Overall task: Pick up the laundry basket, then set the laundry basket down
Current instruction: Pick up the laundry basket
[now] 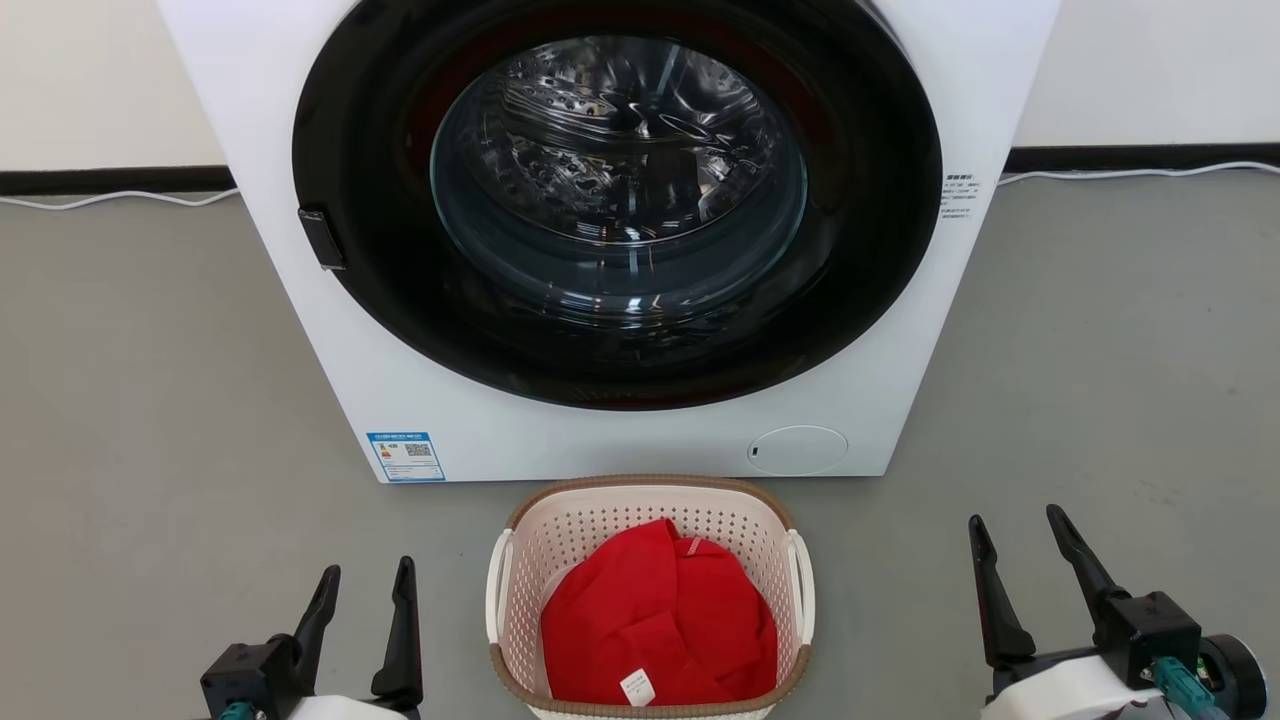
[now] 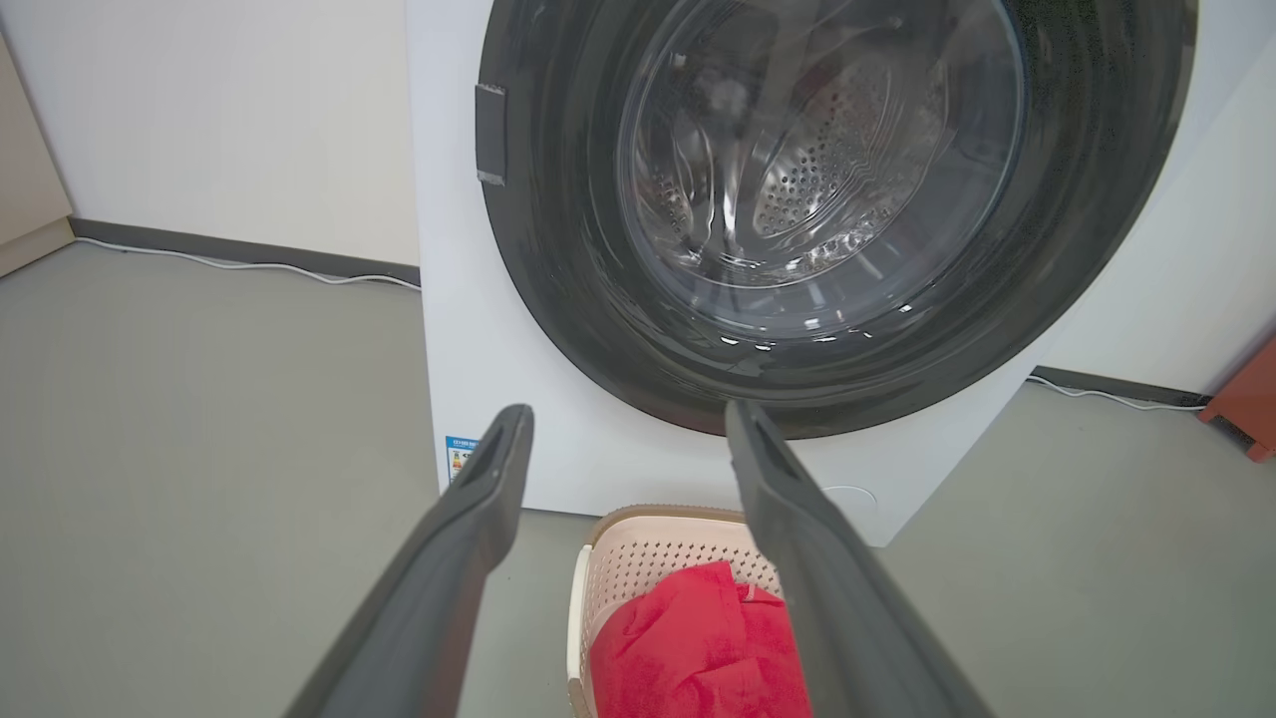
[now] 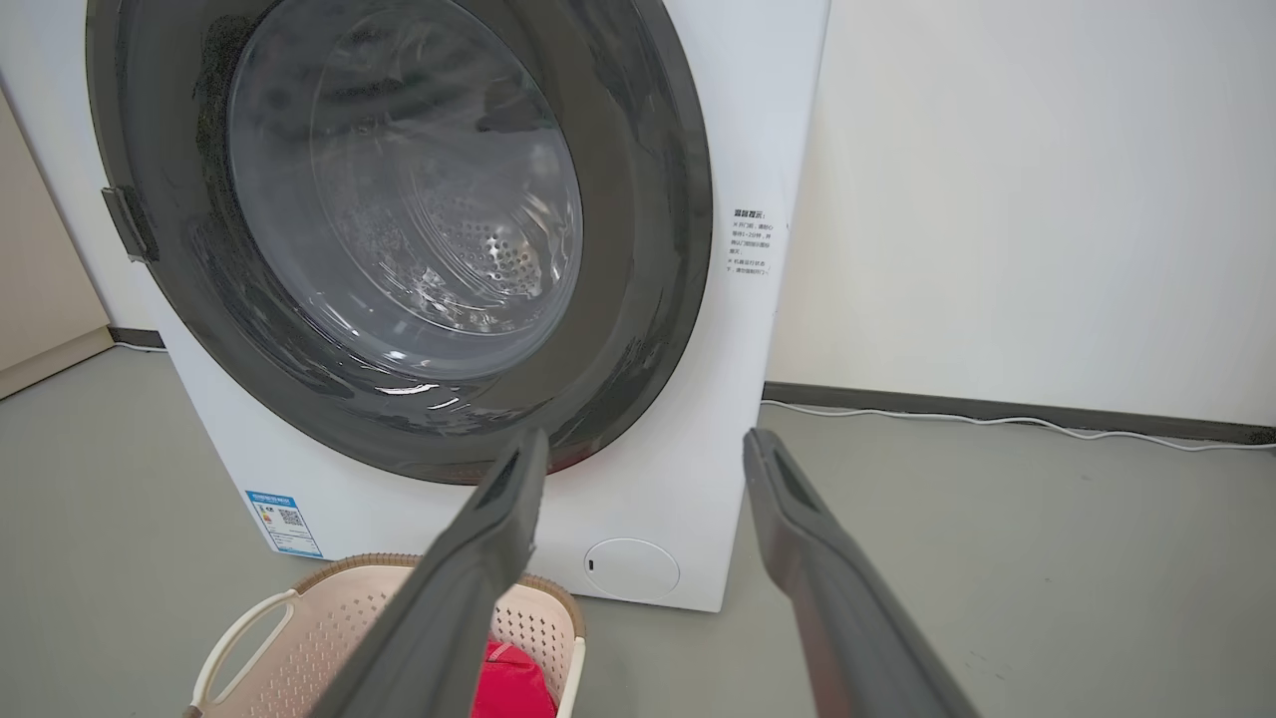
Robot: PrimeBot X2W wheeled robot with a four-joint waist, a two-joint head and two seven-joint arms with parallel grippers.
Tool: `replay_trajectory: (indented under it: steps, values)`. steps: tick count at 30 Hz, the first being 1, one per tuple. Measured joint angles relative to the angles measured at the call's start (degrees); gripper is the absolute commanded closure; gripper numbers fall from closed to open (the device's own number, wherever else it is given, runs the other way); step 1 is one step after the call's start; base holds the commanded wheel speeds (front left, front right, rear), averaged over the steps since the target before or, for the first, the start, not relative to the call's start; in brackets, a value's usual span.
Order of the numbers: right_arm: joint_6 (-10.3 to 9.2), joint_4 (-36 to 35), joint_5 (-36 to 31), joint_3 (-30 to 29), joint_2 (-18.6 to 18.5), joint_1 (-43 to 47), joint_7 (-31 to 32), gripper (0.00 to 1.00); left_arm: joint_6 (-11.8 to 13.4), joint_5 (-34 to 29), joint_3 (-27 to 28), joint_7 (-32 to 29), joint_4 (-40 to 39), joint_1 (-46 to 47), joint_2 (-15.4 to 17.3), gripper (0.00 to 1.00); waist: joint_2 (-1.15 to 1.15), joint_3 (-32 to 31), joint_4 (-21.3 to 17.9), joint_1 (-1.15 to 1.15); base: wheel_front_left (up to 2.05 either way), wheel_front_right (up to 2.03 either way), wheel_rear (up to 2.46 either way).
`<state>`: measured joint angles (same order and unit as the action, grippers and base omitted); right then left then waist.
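Left claw (image 1: 368,566) and right claw (image 1: 1015,516) stood open and empty, apart on either side of the laundry basket (image 1: 600,530); unequal holds on its white handles (image 1: 803,585) could have tilted it, spilling the red garment (image 1: 660,620).

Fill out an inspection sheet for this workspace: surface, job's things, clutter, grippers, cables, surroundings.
Surface: smooth grey floor.
Job's things: basket stands on the floor just in front of the washer, with a red cloth inside and white handles on both sides.
Clutter: red-brown thing at the edge of the left wrist view, too cut off to name.
Grippers: left gripper open and empty, left of the basket; right gripper open and empty, right of it. Neither touches it.
Cables: white cable along the wall's foot left of the washer, another to its right.
Surroundings: white washer with its door shut; pale wall behind.
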<state>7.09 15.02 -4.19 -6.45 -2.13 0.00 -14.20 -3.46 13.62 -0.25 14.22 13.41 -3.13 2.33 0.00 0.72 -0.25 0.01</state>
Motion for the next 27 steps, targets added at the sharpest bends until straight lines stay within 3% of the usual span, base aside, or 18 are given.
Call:
replay_trajectory:
  steps: [13, 27]
  values:
    - [0.0, 1.31, 1.51, -0.55, -0.02, -0.12, -0.01, 0.0, -0.01, 0.04, -0.14, 0.0, 0.36, 0.14, 0.0, 0.0, 0.0, 1.84, 0.43, 0.0, 0.0, 0.0, 0.0]
    - [0.03, 7.95, 4.31, -0.89, -0.13, -5.91, -0.01, 0.0, 0.44, 1.55, -2.75, 0.16, 5.36, 5.31, 0.01, 0.0, 0.0, 5.51, 0.57, 0.0, 0.0, 0.0, 0.0]
